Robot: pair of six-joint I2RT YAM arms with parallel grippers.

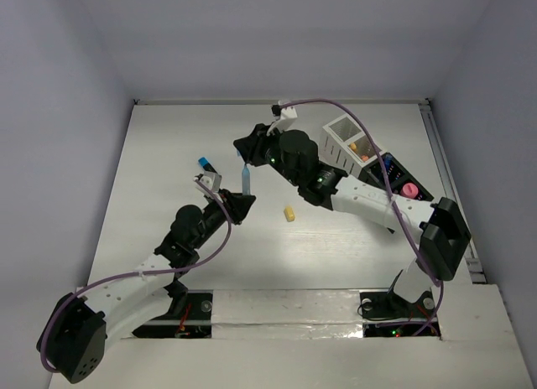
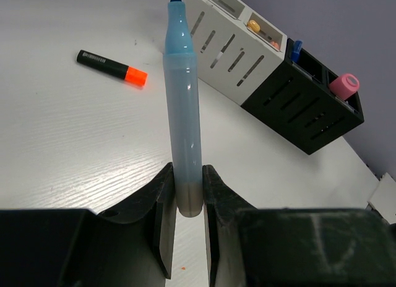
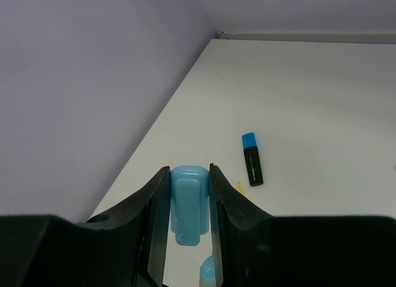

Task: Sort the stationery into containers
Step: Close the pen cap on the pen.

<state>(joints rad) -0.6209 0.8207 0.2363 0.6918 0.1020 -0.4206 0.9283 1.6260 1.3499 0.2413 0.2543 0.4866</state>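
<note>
**A:** Nearest first. Left claw point(image 2: 186, 175) is clamped on the bottom end of the pale blue marker point(image 2: 183, 107). Marker stands upright over the table point(image 2: 68, 145), tip bare.

**B:** And the right?

**A:** Right claw point(image 3: 188, 174) is clamped on the matching cap point(image 3: 187, 206). Cap sits near the marker's tip but apart from it, not yet on.

**B:** So which step is this?

**A:** My reading: capping the marker before it goes to a box. Next move calls for cap and tip on one line, then a straight push together. Any tilt could jam the cap or skew the marker in its grip.

**B:** What does each view add?

**A:** Left wrist only: a black marker with an orange cap point(image 2: 111, 67) lying loose. Beyond it is the row of boxes point(image 2: 226, 46), white then black, with a pink cylinder point(image 2: 344, 85) standing in a black one.

Right wrist: the grip on the cap, and further off a black marker with a blue cap point(image 3: 252, 158) lying flat. No boxes in that view.

Top view only: both arms meeting mid-table, and a yellow piece point(image 1: 289, 213) loose near them. The gap between cap and tip is too small to judge there.
</note>
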